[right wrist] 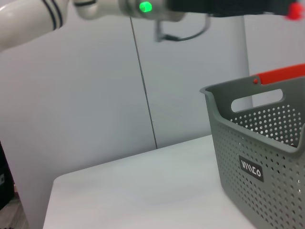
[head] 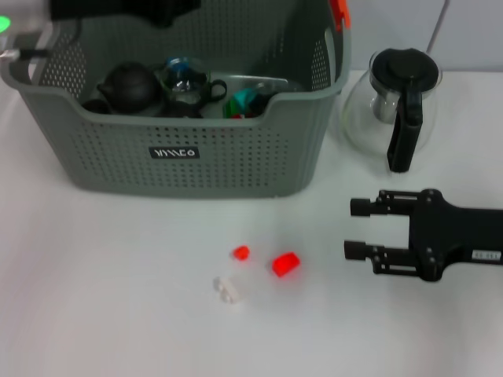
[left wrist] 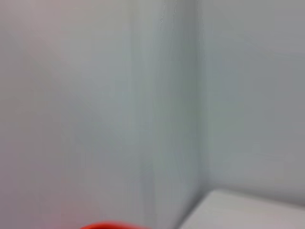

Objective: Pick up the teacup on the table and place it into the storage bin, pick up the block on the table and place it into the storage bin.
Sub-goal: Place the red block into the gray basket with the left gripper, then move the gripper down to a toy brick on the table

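Three small pieces lie nearest on the white bench [head: 94,298]: a white block [head: 228,290], a small red piece [head: 240,253] and a larger red block [head: 285,264], close together but apart from one another, in front of the bin [head: 196,161].

Right end effector [head: 355,228] hangs low over the bench to the right of the blocks, its two black fingers [head: 369,207] spread wide and pointing toward them, gripping nothing and touching nothing.

Left arm reaches over the bin's far left corner; its end effector [head: 161,11] shows only as a dark shape at the top edge of the head view, and it is nearly closed, most likely on something it holds.

Inside the grey perforated bin sit a black teapot [head: 130,88], a glass teacup [head: 182,77] with dark handle, and a green item [head: 245,100], crowded together on the bottom. The bin's orange-red carrying handle shows at its right rim.

Glass pot [head: 393,102] with black lid and handle stands on the bench just right of the bin.
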